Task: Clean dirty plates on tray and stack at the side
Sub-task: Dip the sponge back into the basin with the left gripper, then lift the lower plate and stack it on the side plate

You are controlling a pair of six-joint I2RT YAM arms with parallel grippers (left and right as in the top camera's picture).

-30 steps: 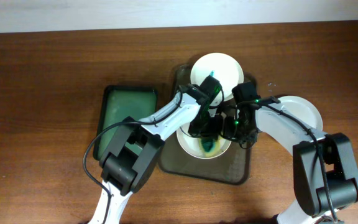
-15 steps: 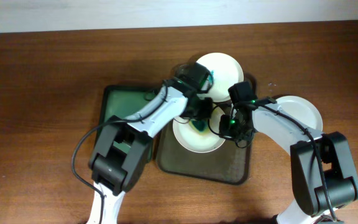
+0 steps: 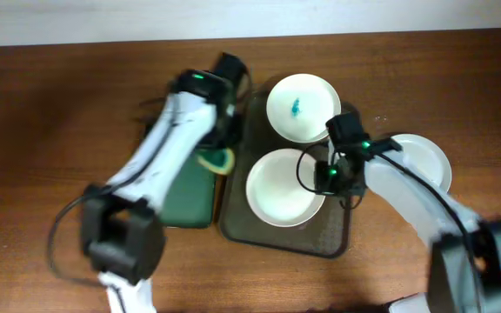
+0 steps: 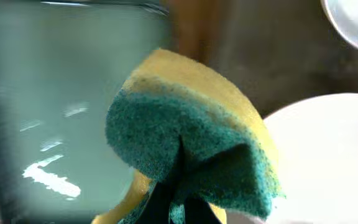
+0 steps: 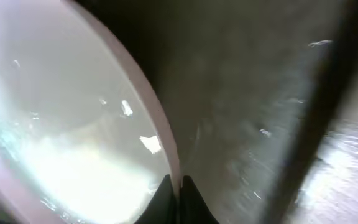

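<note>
A wiped white plate (image 3: 283, 189) lies on the dark tray (image 3: 320, 239). My right gripper (image 3: 327, 178) is shut on its right rim, and the rim shows pinched between the fingertips in the right wrist view (image 5: 178, 186). A second white plate (image 3: 301, 106) with a green smear sits at the tray's far end. A clean white plate (image 3: 424, 156) lies on the table to the right. My left gripper (image 3: 220, 156) is shut on a yellow and green sponge (image 4: 191, 143) and holds it over the right edge of the green basin (image 3: 177, 152).
The wooden table (image 3: 59, 104) surrounds the tray and basin. The green basin holds water (image 4: 55, 112). The tray's edge and the near plate's rim (image 4: 328, 162) lie just right of the sponge.
My left gripper has carried the sponge off the near plate, leftward to the basin. The green stain on the near plate is gone. My right gripper still holds the rim.
</note>
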